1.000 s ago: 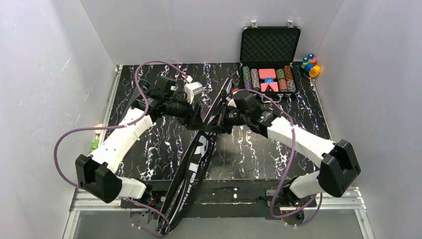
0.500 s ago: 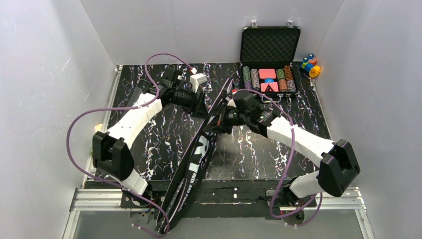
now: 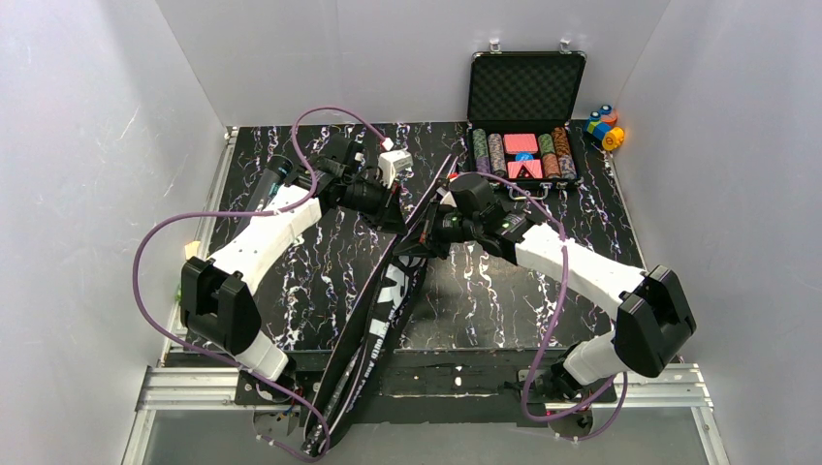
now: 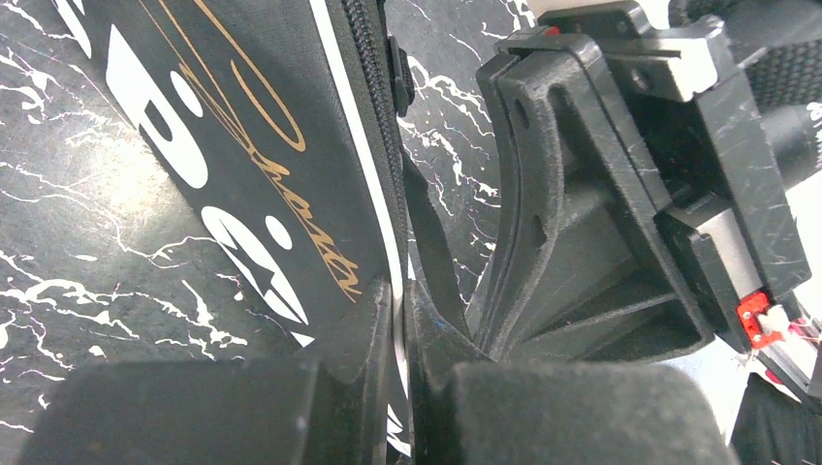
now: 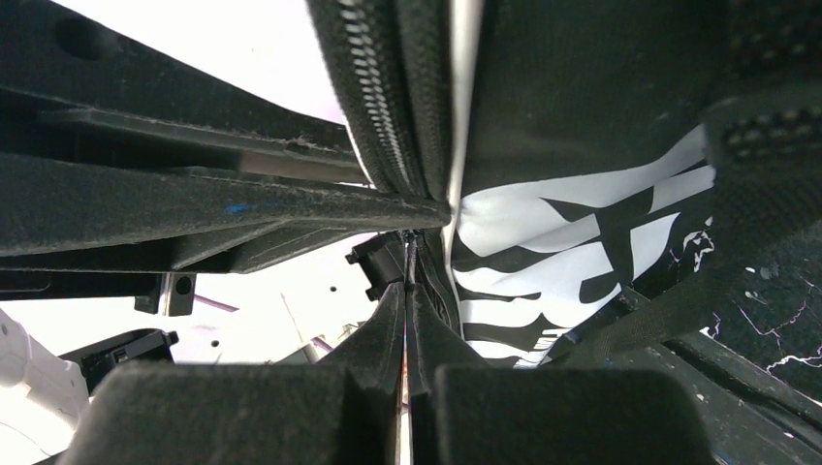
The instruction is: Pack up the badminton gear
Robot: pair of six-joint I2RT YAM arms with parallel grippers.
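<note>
1. Left gripper pinches the zip edge of the SPORT bag and right gripper pinches the zip's pull tab. They sit side by side at the middle of the table.
2. The bag lies slantwise, its narrow tail overhanging the near edge at 7 o'clock and its far tip reaching toward 12 o'clock. Whether anything is packed inside cannot be told.
3. Risk of slipping: the left grip has only a thin lip of fabric, the right only the small pull tab. An uneven pull between the arms could draw either out of its pads and drop that side.
4. Risk of collision: the two grippers are almost touching, so a small twist of either wrist could knock finger against finger.
5. Risk of dragging: the overhanging tail at 7 o'clock could catch on the table edge if the bag is hauled. A swing of the far tip could strike the open poker case at 1 o'clock.
6. Left gripper: jaws fully closed, pads meeting on the seam beside the zip. Whether they trap bag fabric or the narrow strap running down from the slider, I cannot tell.
7. Right gripper: jaws pressed flat together with no gap, clamping the thin pull tab of the zip slider.
</note>
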